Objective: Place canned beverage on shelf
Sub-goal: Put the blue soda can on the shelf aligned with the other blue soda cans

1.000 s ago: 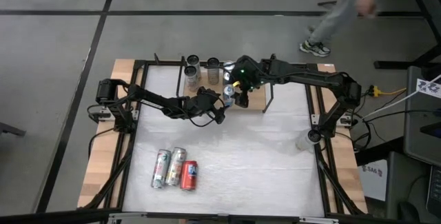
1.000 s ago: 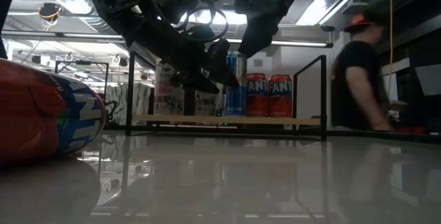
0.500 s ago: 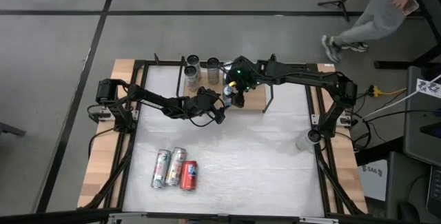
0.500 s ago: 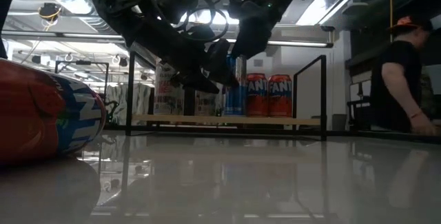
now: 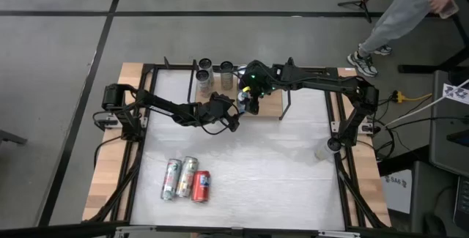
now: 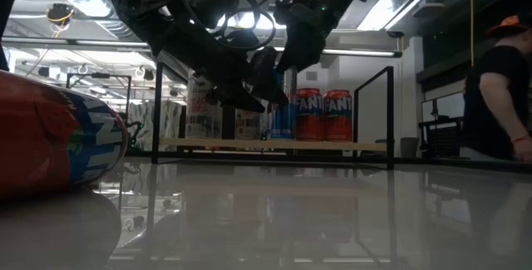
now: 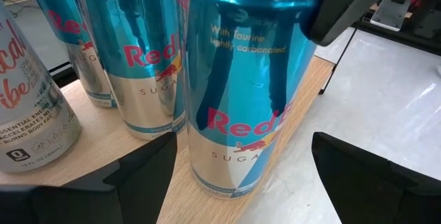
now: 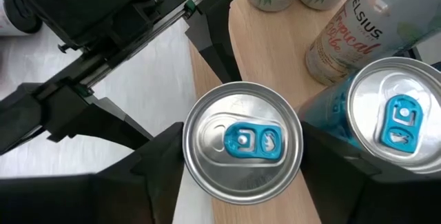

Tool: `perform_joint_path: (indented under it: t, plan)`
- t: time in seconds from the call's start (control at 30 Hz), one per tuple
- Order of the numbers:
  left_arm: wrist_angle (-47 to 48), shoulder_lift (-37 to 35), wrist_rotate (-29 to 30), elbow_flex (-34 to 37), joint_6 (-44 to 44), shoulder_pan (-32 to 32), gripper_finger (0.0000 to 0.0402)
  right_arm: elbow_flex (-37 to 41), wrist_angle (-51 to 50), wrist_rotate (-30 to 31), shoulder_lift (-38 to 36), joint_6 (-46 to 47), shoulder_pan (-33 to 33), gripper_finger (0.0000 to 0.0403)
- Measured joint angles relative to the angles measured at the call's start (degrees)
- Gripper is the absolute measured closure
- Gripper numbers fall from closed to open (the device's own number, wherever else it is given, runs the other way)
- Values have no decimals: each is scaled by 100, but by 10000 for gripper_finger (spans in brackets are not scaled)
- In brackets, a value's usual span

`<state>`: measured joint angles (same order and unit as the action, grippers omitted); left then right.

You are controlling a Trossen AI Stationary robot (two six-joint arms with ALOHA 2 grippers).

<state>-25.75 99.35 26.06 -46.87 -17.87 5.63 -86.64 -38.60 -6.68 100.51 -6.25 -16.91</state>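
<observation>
Shifted slightly left since earlier: right pincer (image 8: 241, 151), seemingly clamped around upright blue can (image 8: 242, 141) standing on shelf (image 7: 89, 148) front edge; left pincer (image 7: 234, 176) open, just before it.

Overhead, table-level and two close wrist cameras share the shelf (image 5: 253, 105).

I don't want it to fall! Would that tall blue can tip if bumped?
Probably tippy: the blue can is tall, slim, and near the shelf edge. Its shiny side looks slippery. The closed tab suggests it's full, so heavyish.
</observation>
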Motion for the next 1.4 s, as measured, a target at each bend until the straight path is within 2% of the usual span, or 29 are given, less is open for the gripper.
perform_joint_path:
  t: [0.17,0.37,0.63,0.87,1.1,1.4]
  plan:
    - [-1,0,1,0,-1,-10,72,-2,9,-1,0,-154,0,181]
    - [1,-2,1,0,-300,-12,72,-2,-2,-60,0,-466,-7,156]
    - [1,-2,0,0,-605,-17,72,-4,-32,-86,-2,-839,-11,152]
    - [23,-2,-60,0,-846,-167,72,-6,-111,-562,-4,-879,-128,151]
    - [34,-2,-67,0,-726,-366,72,-6,-116,-762,-4,-938,-365,151]
    - [38,-2,-66,0,-708,-398,72,-4,-115,-897,-4,-1537,-374,150]
